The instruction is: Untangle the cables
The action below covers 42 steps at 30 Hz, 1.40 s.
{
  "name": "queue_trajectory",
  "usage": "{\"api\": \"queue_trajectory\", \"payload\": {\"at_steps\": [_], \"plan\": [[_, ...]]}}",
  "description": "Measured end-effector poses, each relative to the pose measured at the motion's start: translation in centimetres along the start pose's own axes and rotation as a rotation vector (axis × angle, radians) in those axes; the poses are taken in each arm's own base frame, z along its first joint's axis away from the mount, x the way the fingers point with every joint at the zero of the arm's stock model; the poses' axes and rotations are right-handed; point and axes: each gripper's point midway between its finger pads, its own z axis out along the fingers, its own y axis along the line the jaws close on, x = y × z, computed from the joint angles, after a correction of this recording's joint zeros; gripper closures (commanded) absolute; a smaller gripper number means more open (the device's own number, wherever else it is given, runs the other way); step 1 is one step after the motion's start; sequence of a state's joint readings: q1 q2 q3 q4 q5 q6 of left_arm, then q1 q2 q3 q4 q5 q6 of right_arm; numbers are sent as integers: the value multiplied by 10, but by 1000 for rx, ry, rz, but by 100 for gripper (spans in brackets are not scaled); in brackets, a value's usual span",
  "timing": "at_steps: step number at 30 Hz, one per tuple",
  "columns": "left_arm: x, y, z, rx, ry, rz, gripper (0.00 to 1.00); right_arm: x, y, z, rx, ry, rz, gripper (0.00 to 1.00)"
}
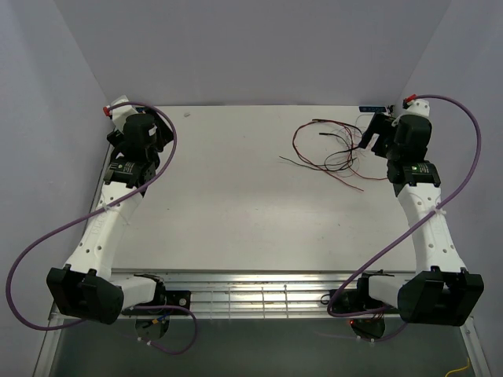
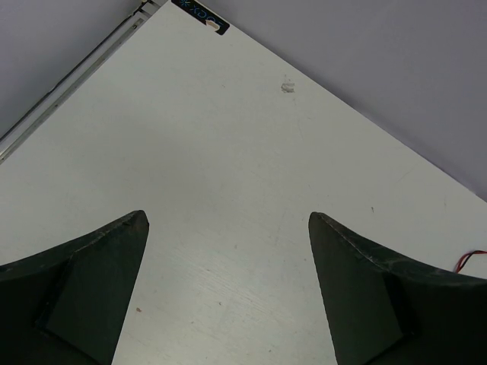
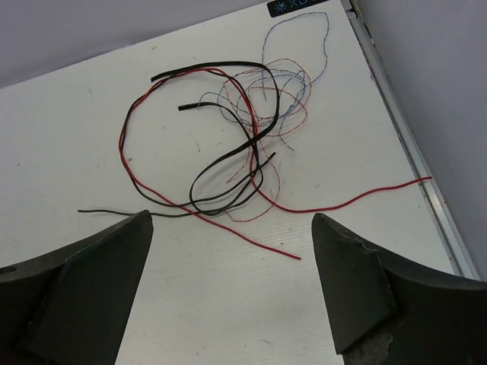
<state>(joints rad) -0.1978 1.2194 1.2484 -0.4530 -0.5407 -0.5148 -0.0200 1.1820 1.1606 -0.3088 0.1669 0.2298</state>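
Observation:
The cables lie in a loose tangle on the white table at the far right. In the right wrist view they are a red wire, a black wire and several very thin pale blue and pinkish wires, crossing each other. One red end lies between my open fingers. My right gripper is open and empty, just near of the tangle; in the top view it is at the tangle's right side. My left gripper is open and empty over bare table at the far left. A red wire tip shows at that view's right edge.
The table's right rail runs close beside the tangle. A dark label sticker sits at the far edge. A small white speck lies near the left arm. Thick purple cables loop off both arms. Grey walls enclose three sides.

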Motion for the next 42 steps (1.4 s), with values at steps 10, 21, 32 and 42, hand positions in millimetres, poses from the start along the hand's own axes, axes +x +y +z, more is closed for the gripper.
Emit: {"api": "queue_trajectory", "payload": {"at_steps": [10, 21, 32, 42], "plan": [[3, -3, 2, 11, 13, 10, 2, 21, 5, 48, -18, 102, -71, 10], [28, -13, 19, 33, 99, 50, 2, 69, -8, 204, 43, 291, -285, 10], [39, -13, 23, 26, 137, 71, 2, 134, -10, 281, -30, 441, -322, 10], [39, -12, 23, 24, 139, 73, 2, 164, -2, 279, -111, 518, -287, 56]]}}
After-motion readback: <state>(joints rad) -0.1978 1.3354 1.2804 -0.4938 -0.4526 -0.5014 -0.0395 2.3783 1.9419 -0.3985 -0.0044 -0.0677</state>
